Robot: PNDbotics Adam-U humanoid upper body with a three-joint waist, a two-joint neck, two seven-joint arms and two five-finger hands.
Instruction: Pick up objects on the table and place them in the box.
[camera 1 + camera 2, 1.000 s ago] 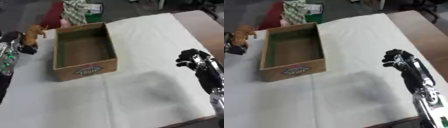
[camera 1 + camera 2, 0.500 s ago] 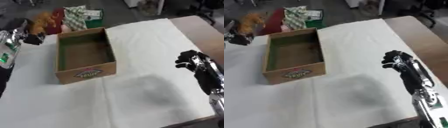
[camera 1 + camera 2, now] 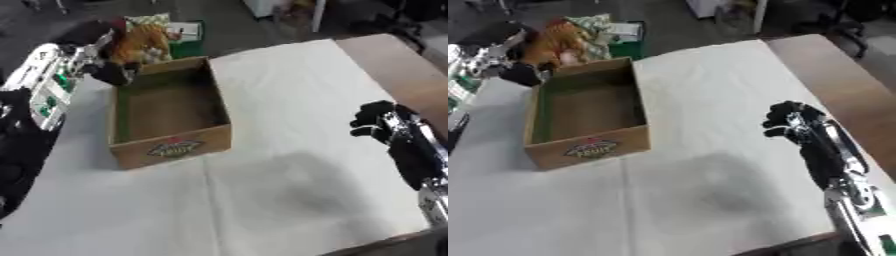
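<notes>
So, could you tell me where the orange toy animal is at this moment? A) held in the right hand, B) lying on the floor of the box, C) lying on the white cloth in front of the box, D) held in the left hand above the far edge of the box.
D: the left hand is curled round the orange toy animal above the far edge of the box, whose inside shows nothing in it; the right hand holds nothing.

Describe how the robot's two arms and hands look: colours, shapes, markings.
The left hand is black, on a silver-white forearm with small green markings. The right hand has black fingers; its forearm is black with a silver strip along it, ending in a silver joint with a green spot near the picture's lower edge.
</notes>
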